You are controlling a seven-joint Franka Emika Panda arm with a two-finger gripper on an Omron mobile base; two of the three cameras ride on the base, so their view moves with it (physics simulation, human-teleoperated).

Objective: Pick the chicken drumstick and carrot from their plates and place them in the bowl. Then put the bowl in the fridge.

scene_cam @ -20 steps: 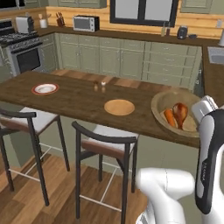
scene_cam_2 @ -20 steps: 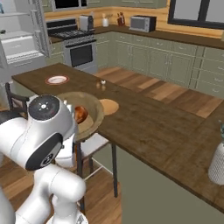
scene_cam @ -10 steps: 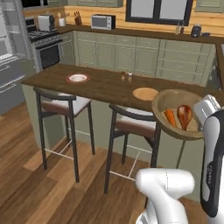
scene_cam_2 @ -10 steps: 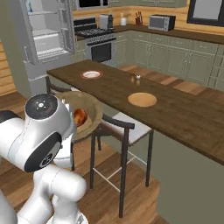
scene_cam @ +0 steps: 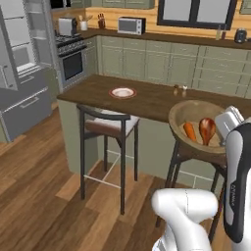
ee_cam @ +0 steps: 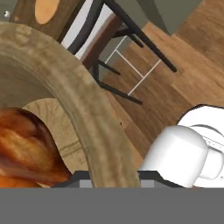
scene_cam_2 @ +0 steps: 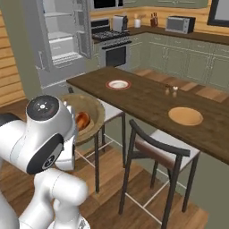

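From behind on the left, the wooden bowl (scene_cam: 196,128) hangs in the air off the near edge of the counter (scene_cam: 147,100), above a stool, with the carrot (scene_cam: 189,131) and the chicken drumstick (scene_cam: 206,129) side by side inside it. The red-rimmed plate (scene_cam: 122,92) sits on the counter, and the open fridge (scene_cam: 22,63) stands far left. From behind on the right, the bowl (scene_cam_2: 91,114) shows just past the arm's round joint, the drumstick (scene_cam_2: 82,120) within; the red-rimmed plate (scene_cam_2: 118,84) and the tan plate (scene_cam_2: 185,116) lie well apart on the counter (scene_cam_2: 147,100), the fridge (scene_cam_2: 60,40) open beyond. At the hand, the gripper's fingers stand well apart, pinching the bowl's thick rim (ee_cam: 78,113), drumstick (ee_cam: 26,148) beside it.
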